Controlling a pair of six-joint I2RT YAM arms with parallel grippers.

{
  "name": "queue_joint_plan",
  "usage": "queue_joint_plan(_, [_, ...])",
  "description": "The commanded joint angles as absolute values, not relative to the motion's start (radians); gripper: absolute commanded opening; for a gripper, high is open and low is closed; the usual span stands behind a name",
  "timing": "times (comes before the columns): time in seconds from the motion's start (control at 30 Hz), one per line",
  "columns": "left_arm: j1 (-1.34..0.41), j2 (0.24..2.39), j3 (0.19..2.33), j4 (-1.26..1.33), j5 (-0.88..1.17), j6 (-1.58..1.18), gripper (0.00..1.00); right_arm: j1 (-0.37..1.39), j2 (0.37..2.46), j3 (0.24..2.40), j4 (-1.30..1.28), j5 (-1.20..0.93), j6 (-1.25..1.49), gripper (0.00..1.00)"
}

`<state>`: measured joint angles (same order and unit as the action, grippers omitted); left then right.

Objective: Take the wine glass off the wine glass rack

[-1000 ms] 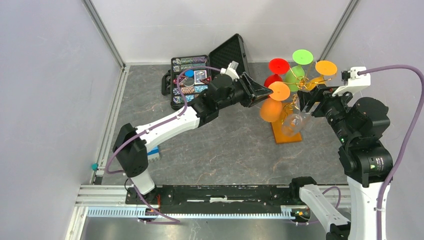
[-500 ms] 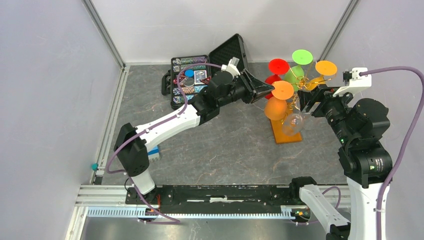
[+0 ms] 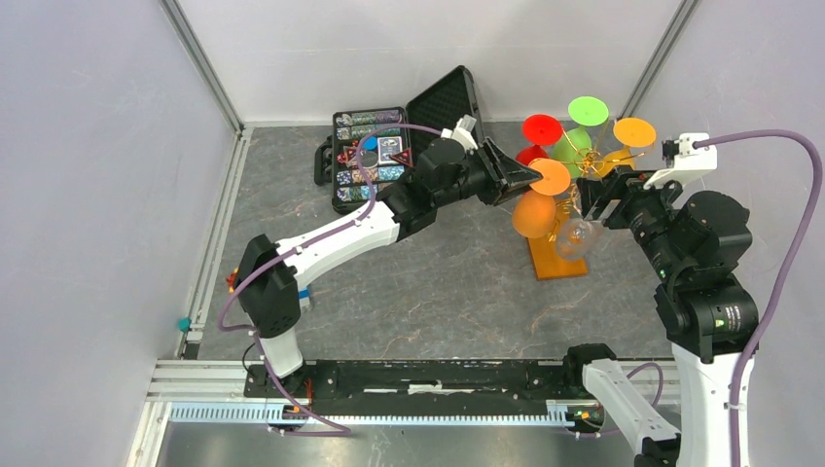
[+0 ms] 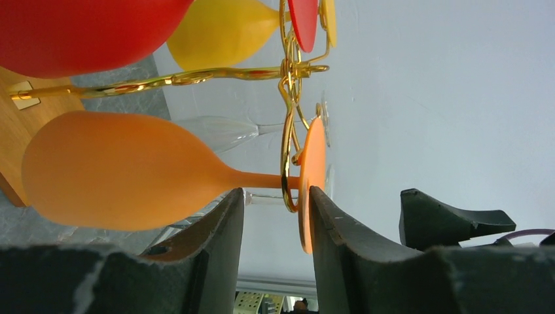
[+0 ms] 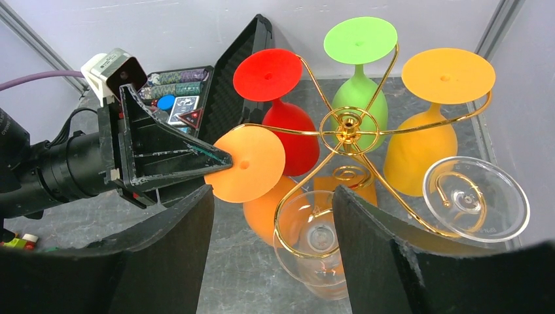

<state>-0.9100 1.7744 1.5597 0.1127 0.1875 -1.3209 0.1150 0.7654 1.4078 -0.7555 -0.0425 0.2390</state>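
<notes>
Grey marbled table point(image 3: 438, 292): centre-right, the orange wine glass point(image 4: 131, 170) hangs on the wine glass rack point(image 5: 347, 124), not yet lifted. The left gripper point(image 4: 275, 194) straddles the edge of its foot unclamped, and the right gripper point(image 5: 273, 196) hovers agape.

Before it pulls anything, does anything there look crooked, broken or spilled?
Nothing stands out. The rack stands upright, the glasses all hang bowl-down on it, and none looks cracked or fallen. The left gripper sits at the orange glass's foot with its jaws open.
</notes>
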Motion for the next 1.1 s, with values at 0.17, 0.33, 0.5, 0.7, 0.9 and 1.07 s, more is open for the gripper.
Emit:
queue_joint_plan(0.17, [-0.929, 1.728, 1.569, 0.081, 0.158, -1.287, 0.44, 0.11, 0.74, 1.393, -0.707, -0.017, 0.233, 0.72])
queue_joint_plan(0.33, [-0.93, 1.704, 1.559, 0.061, 0.13, -1.265, 0.37, 0.11, 0.733, 1.385, -0.706, -0.008, 0.231, 0.72])
queue_joint_plan(0.5, [-0.928, 1.688, 1.559, 0.051, 0.115, -1.255, 0.28, 0.11, 0.725, 1.382, -0.706, -0.006, 0.232, 0.72])
queue_joint_plan(0.7, [-0.928, 1.674, 1.561, 0.044, 0.097, -1.244, 0.17, 0.11, 0.72, 1.383, -0.706, -0.006, 0.233, 0.72])
queue_joint_plan(0.9, [-0.93, 1.671, 1.576, 0.044, 0.091, -1.238, 0.02, 0.11, 0.716, 1.387, -0.705, 0.018, 0.236, 0.72])
queue_joint_plan(1.07, [-0.93, 1.666, 1.585, 0.04, 0.081, -1.233, 0.02, 0.109, 0.711, 1.381, -0.701, 0.025, 0.238, 0.72])
